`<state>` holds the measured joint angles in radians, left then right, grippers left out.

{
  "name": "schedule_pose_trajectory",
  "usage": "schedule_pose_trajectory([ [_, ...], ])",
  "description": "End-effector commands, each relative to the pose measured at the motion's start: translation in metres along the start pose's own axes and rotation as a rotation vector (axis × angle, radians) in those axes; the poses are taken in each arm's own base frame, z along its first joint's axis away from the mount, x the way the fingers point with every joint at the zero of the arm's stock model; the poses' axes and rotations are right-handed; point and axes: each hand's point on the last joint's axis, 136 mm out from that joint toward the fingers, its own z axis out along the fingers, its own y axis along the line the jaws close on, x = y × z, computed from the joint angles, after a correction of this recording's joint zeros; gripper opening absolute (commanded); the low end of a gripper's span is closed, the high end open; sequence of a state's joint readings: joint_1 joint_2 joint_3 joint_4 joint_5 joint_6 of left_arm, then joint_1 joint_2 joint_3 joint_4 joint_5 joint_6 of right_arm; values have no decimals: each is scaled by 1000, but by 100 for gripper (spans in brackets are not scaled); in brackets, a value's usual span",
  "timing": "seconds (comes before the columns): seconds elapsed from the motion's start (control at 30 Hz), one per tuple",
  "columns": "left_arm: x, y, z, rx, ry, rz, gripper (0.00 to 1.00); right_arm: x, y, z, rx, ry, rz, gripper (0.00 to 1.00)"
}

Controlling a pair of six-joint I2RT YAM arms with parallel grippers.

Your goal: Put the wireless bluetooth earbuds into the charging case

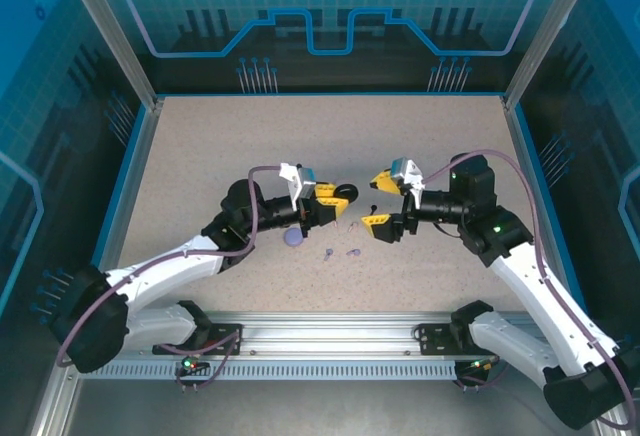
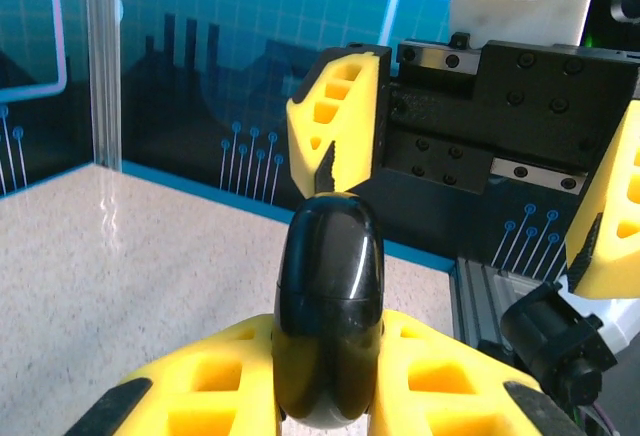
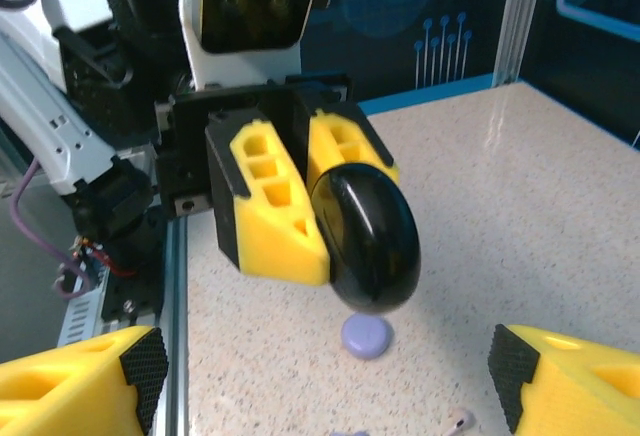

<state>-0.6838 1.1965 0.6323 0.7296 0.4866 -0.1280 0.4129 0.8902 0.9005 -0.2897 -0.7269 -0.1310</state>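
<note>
We see a glossy, smooth black plastic charging case [image 2: 330, 316], mirroring highlights, between the matt yellow plastic fingers [image 2: 220, 366] of the left claw [image 1: 335, 201]. The speckled worktop [image 1: 200, 156] looks stone-like with a faint sheen. At 6 o'clock in the top view runs a pale metal rail [image 1: 330, 331].

Left jaws clamp black case [image 3: 372, 241]

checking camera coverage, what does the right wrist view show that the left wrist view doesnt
Right wrist view gives: a lilac round case lying on the table, and a small earbud at the bottom edge.
Left wrist view gives: the front of the right arm's black gripper body, between the open right jaws.
Shared: the black case clamped in the left jaws, parts of both pairs of jaws, and the speckled table.
</note>
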Motion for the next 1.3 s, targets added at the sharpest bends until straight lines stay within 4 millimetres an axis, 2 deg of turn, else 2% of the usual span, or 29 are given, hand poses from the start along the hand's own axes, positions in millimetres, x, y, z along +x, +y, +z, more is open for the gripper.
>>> schedule_pose_trajectory([
  [0.0, -20, -10, 0, 45, -112, 81, 8, -27, -1, 2, 44, -70, -38, 88],
  [0.2, -23, -17, 0, 80, -122, 84, 7, -38, -7, 10, 47, -68, -51, 87],
  [0.63, -23, -22, -2, 97, -109, 85, 7, -43, -30, 16, 130, -40, -11, 78],
  [1.27, -20, -21, -2, 88, -93, 94, 7, -52, -49, 19, 174, -1, 8, 78],
])
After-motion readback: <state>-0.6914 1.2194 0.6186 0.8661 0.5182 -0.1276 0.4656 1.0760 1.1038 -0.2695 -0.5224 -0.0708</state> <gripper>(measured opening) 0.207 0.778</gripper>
